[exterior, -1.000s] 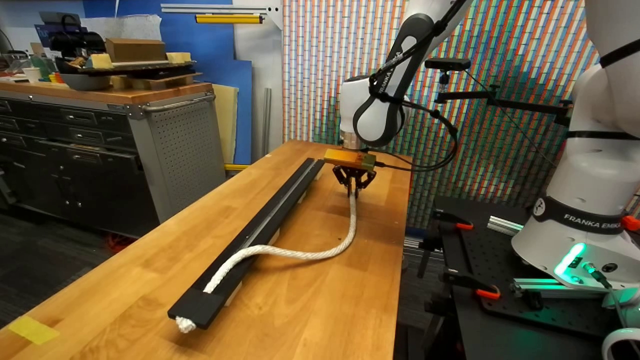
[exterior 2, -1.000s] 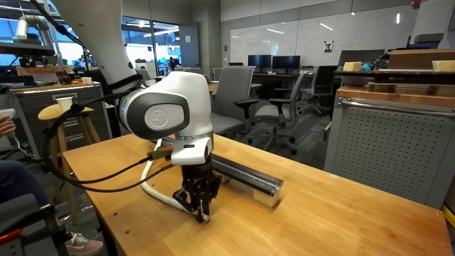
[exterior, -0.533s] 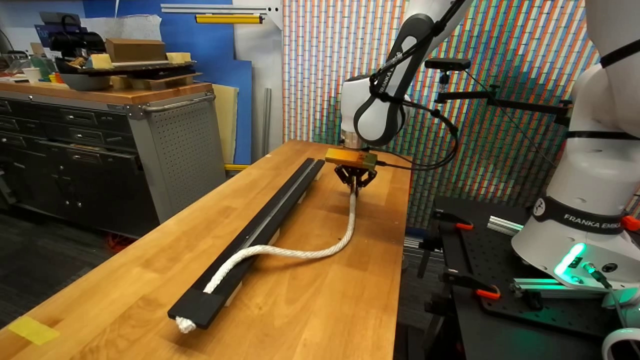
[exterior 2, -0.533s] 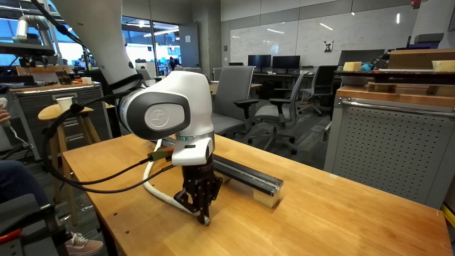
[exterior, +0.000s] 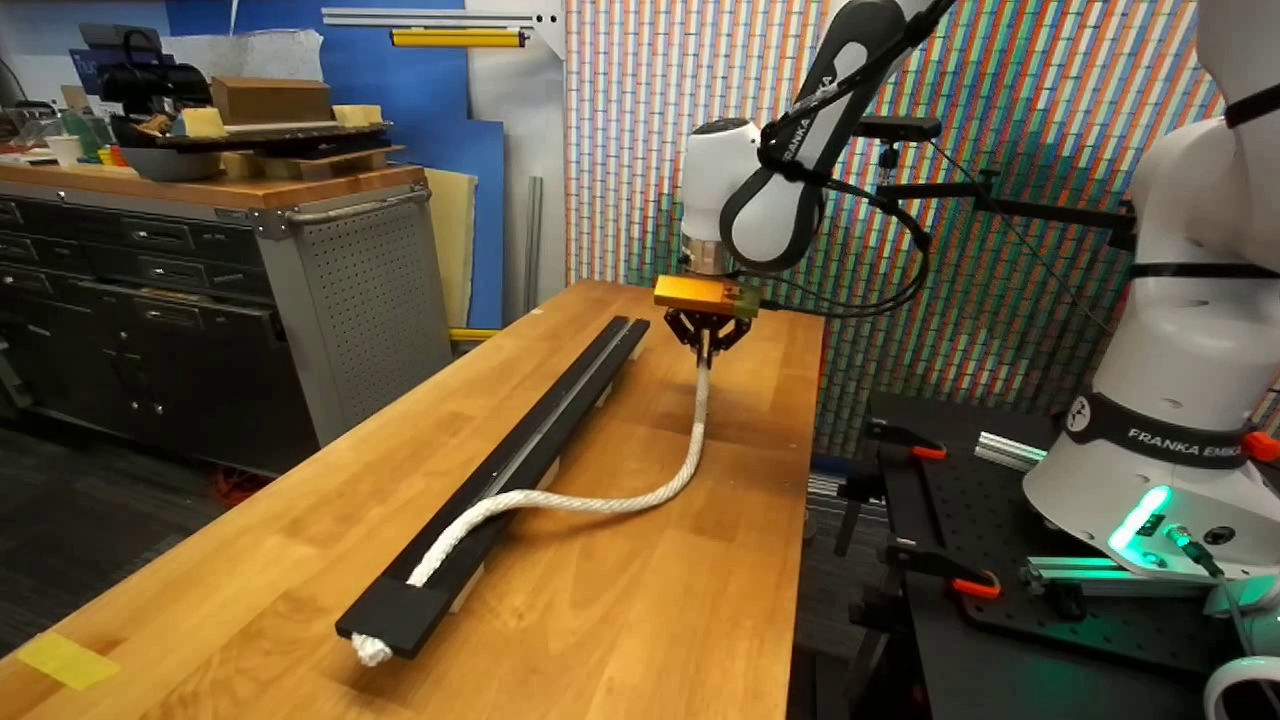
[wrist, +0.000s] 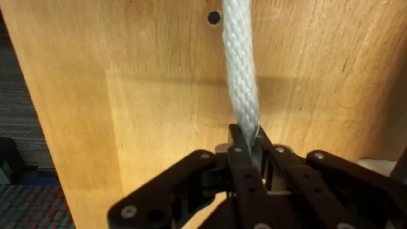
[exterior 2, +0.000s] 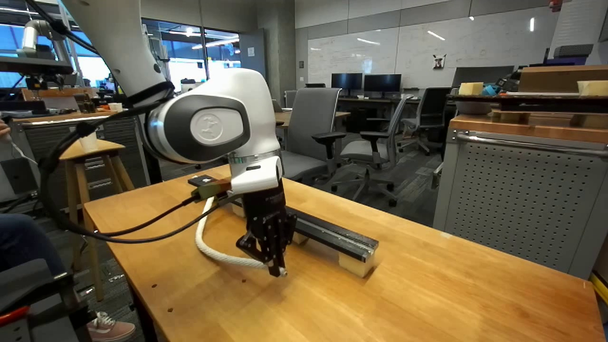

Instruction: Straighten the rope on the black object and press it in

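The white rope (exterior: 600, 504) has its near end tucked through the near end of the long black bar (exterior: 545, 418) in an exterior view. From there it curves off the bar, over the table and up to my gripper (exterior: 704, 358). My gripper is shut on the rope near its far end, beside the bar and above the table. In an exterior view a short tip of the rope (exterior 2: 221, 258) pokes out past the gripper (exterior 2: 276, 271), and the bar (exterior 2: 332, 233) lies beyond. In the wrist view the rope (wrist: 240, 60) runs into the closed fingertips (wrist: 248, 133).
The bar rests on light wooden blocks (exterior 2: 356, 264) on the wooden table (exterior 2: 427, 294). Yellow tape (exterior: 68, 660) is stuck at the table's near corner. Cables (exterior 2: 142, 232) hang from the arm. A drawer cabinet (exterior: 360, 300) stands past the table's edge.
My gripper has risen from the table and carries the rope's end up with it. The rope's near end in the bar has not moved.
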Robot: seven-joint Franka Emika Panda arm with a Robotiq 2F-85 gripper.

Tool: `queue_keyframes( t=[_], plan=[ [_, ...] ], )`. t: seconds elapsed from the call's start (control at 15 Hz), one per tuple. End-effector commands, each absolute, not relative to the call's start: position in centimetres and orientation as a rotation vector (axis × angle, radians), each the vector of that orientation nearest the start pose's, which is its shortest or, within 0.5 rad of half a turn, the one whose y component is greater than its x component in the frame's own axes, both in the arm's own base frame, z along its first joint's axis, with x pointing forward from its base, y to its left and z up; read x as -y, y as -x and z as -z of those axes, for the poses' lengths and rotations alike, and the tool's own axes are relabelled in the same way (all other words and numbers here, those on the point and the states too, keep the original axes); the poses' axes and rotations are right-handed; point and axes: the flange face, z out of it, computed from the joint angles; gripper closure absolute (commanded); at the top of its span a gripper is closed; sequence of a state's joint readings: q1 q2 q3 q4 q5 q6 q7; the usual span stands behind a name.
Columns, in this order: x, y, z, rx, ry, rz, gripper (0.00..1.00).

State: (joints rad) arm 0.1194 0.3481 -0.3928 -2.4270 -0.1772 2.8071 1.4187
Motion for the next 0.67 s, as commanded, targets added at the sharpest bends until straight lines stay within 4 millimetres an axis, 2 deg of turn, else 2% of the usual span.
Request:
queue_keyframes(
  t=[0.0, 0.33, 0.6],
  plan=[
    [12.4, -47.4, -21.6, -2.185, 2.438, 0.313, 0.97],
    [11.9, -48.8, -25.6, -2.165, 2.395, 0.454, 0.97],
    [12.0, -49.7, -28.2, -2.186, 2.339, 0.555, 0.97]
  ],
)
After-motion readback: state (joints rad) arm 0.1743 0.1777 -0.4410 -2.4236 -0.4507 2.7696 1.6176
